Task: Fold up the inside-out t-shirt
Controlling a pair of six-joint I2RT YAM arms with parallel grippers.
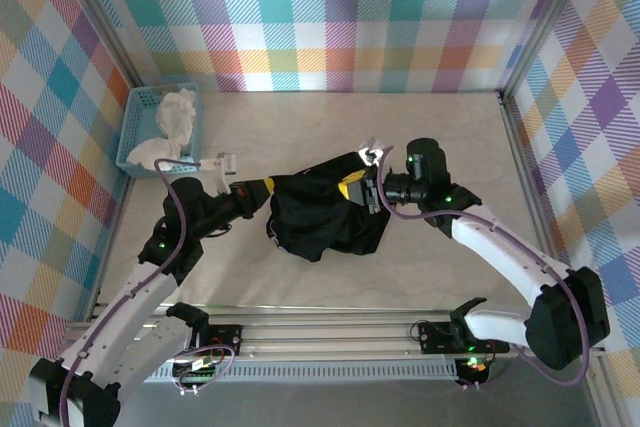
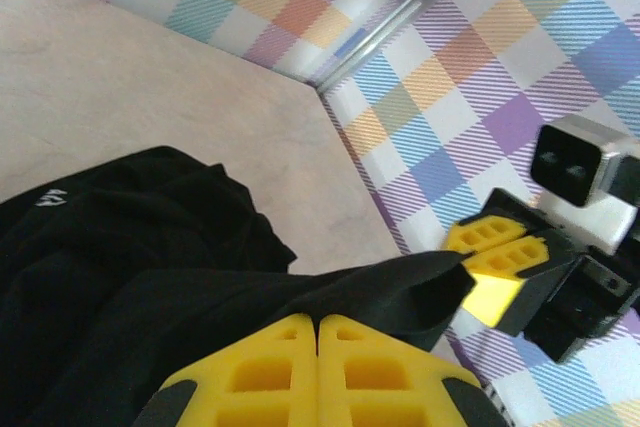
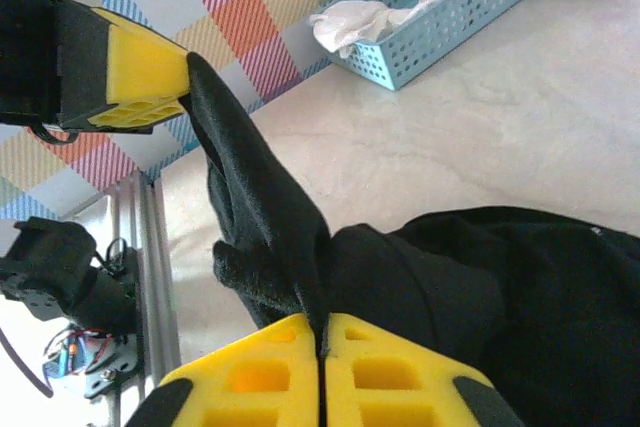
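Top external view: black t-shirt [image 1: 325, 212] hangs in a dark bundle above the table [image 1: 430, 127], mid-table, between the two arms. Folds merge into one black mass, and sleeves, collar and hem cannot be picked out. Which face is outward cannot be told.

Left gripper [image 1: 262, 187] sits at the bundle's left edge and right gripper [image 1: 355, 185] at its upper right. The fingertips of both are partly buried in cloth from this angle.

Left wrist view: the left arm's own yellow pads [image 2: 270, 377] are pressed together. A taut band of fabric runs from them across to the right gripper, whose yellow fingers are clamped on the far corner of that band. The exact pinch point under the near pads is cut off by the lower frame edge. A small pale mark [image 2: 50, 198] shows on the cloth but is too small to read.

Right wrist view: the right arm's pads [image 3: 380, 377] are closed on a ridge of fabric that sits in the seam between them. The ridge rises to the left gripper, which is clamped on its tip. The rest of the shirt runs out of frame at the right and bottom.

Light-blue basket [image 1: 135, 137] stands at the far left by the checked wall [image 1: 350, 7], well apart from the shirt. A white cloth [image 1: 178, 112] is crumpled inside it, with part draped over the near rim. What lies beneath the cloth is hidden.
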